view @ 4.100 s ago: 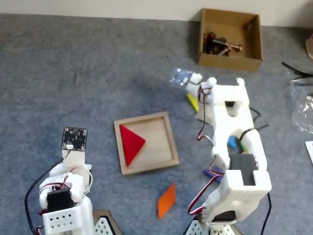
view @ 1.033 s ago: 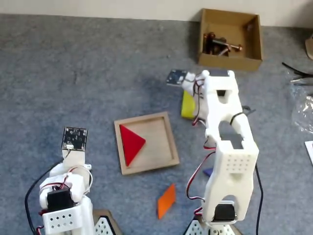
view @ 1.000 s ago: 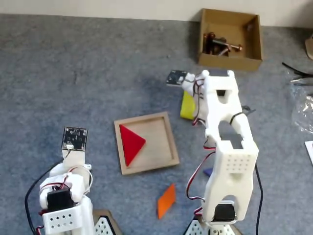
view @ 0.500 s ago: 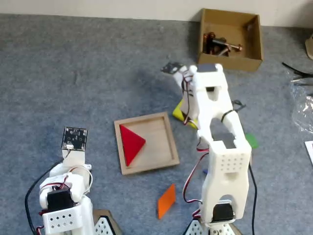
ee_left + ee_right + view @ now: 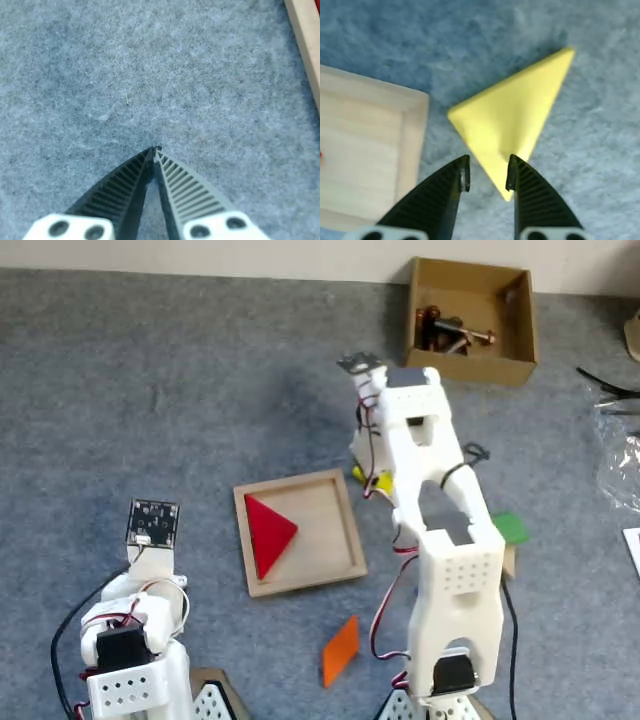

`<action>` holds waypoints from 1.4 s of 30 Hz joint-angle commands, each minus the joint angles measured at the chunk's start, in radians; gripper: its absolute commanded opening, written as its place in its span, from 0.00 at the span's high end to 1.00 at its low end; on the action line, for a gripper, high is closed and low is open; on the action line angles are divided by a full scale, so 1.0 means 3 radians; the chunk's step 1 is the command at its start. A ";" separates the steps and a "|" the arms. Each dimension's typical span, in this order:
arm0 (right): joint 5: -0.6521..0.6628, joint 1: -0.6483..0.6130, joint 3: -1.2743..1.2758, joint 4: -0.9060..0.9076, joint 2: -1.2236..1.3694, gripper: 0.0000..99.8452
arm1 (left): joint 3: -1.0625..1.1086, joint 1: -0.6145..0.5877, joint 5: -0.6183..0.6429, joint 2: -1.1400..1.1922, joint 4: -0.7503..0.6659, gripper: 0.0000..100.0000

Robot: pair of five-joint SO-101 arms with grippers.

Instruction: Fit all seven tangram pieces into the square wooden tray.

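Note:
The square wooden tray lies mid-table with a red triangle in its left half. My right gripper is open over the narrow corner of a yellow triangle, lying on the carpet beside the tray's corner. From above, the right arm covers most of the yellow triangle, which peeks out at the tray's upper right. An orange parallelogram lies below the tray and a green piece to the arm's right. My left gripper is shut over bare carpet left of the tray.
A cardboard box with small metal parts stands at the back right. Plastic wrap and cables lie at the far right edge. The tray's rim shows in the left wrist view.
The right arm has swung left toward the tray, carrying the yellow triangle with it. That uncovered the green piece. The left arm has not moved.

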 commanded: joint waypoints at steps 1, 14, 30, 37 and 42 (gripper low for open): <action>-0.0056 -0.0141 -0.0192 0.0038 -0.0038 0.89 | 0.0064 -0.0059 0.0015 -0.0018 0.0005 0.99; -0.0307 -0.0187 -0.0192 0.0008 -0.0033 0.64 | 0.0064 -0.0059 0.0010 -0.0018 0.0005 0.99; -0.0992 -0.0187 -0.0166 -0.0473 -0.0018 0.64 | 0.0064 -0.0059 0.0010 -0.0018 0.0005 0.99; -0.0992 -0.0258 -0.0156 -0.0708 -0.0003 0.64 | 0.0064 -0.0059 0.0010 -0.0018 0.0005 0.99; -0.0992 -0.0355 -0.0182 -0.0729 0.0197 0.64 | 0.0064 -0.0059 0.0010 -0.0018 0.0005 0.99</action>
